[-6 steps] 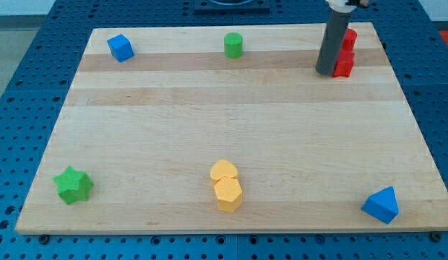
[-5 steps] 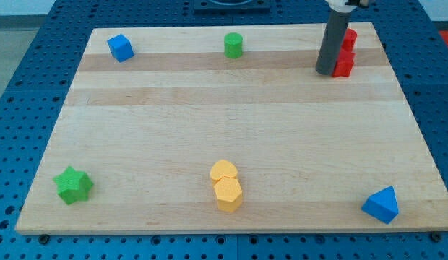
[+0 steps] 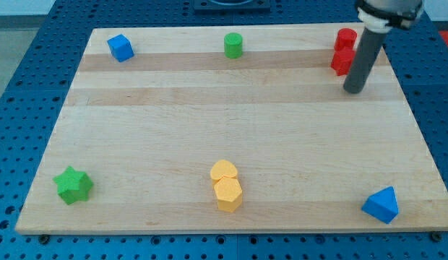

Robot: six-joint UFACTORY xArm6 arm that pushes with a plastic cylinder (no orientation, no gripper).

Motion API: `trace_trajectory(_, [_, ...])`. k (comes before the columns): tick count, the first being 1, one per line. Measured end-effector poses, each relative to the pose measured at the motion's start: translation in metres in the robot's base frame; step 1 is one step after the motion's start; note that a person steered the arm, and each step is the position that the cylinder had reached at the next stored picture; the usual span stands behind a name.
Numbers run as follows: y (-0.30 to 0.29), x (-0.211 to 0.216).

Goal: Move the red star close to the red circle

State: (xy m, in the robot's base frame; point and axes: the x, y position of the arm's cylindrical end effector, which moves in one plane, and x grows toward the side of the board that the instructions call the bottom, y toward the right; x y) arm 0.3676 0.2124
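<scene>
Two red blocks stand touching, one above the other, near the top right corner of the wooden board (image 3: 209, 123). The upper one (image 3: 346, 37) looks rounded, like the red circle. The lower one (image 3: 341, 62) looks like the red star, though its shape is hard to make out. My tip (image 3: 353, 91) rests on the board just below and to the right of the lower red block, a small gap apart from it. The rod leans up toward the view's top right.
A blue cube (image 3: 120, 48) is at the top left and a green cylinder (image 3: 233, 45) at top centre. A green star (image 3: 73, 185) is at the bottom left. Two yellow blocks (image 3: 227, 185) touch at bottom centre. A blue block (image 3: 381, 204) is at the bottom right.
My tip has moved from the left side of the red blocks to below and right of them. The red blocks are now fully in view and sit about where they were.
</scene>
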Motion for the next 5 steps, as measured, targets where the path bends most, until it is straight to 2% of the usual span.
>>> trace_trajectory(5, [0.003, -0.033])
